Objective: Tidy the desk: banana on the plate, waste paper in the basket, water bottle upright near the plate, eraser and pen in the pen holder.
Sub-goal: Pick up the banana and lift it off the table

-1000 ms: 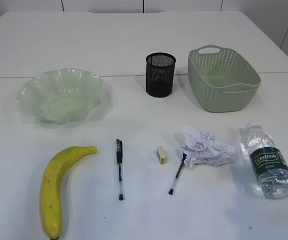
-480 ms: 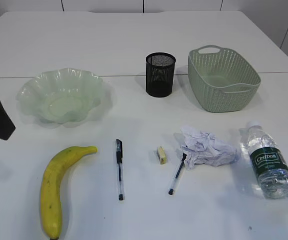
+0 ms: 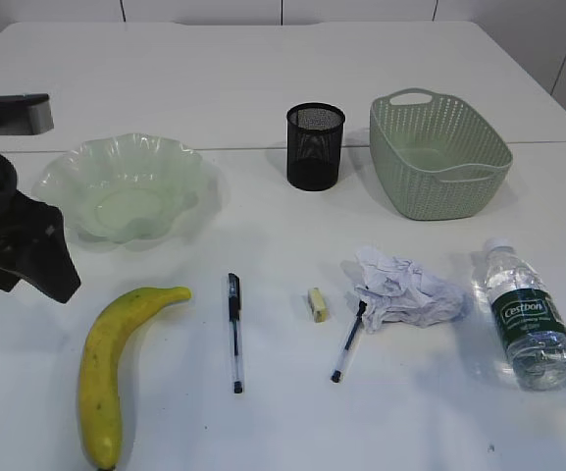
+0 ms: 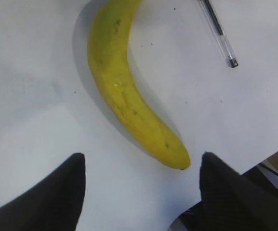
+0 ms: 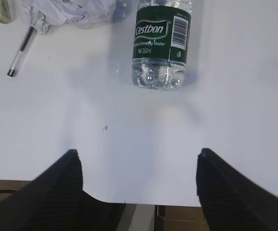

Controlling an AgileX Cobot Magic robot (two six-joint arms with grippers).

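Observation:
A yellow banana (image 3: pixel 106 363) lies at the front left; in the left wrist view (image 4: pixel 124 91) its end lies just ahead of my open, empty left gripper (image 4: pixel 141 163). That gripper (image 3: pixel 37 260) hovers left of the banana. The glass plate (image 3: pixel 57 172) is behind it. Two pens (image 3: pixel 233 332) (image 3: pixel 348 341), a small eraser (image 3: pixel 317 304), crumpled waste paper (image 3: pixel 405 289) and a water bottle (image 3: pixel 526 314) lying on its side are on the table. My right gripper (image 5: pixel 139 159) is open and empty over the front edge, short of the bottle (image 5: pixel 160 43).
A black mesh pen holder (image 3: pixel 315 147) and a green basket (image 3: pixel 439 157) stand at the back. The right wrist view also shows the paper (image 5: pixel 71 12), a pen (image 5: pixel 22 53) and the eraser (image 5: pixel 1 10). The table's front edge is just under the right gripper.
My left arm has come in from the left edge and moved right and forward, toward the banana. Nothing on the table has moved.

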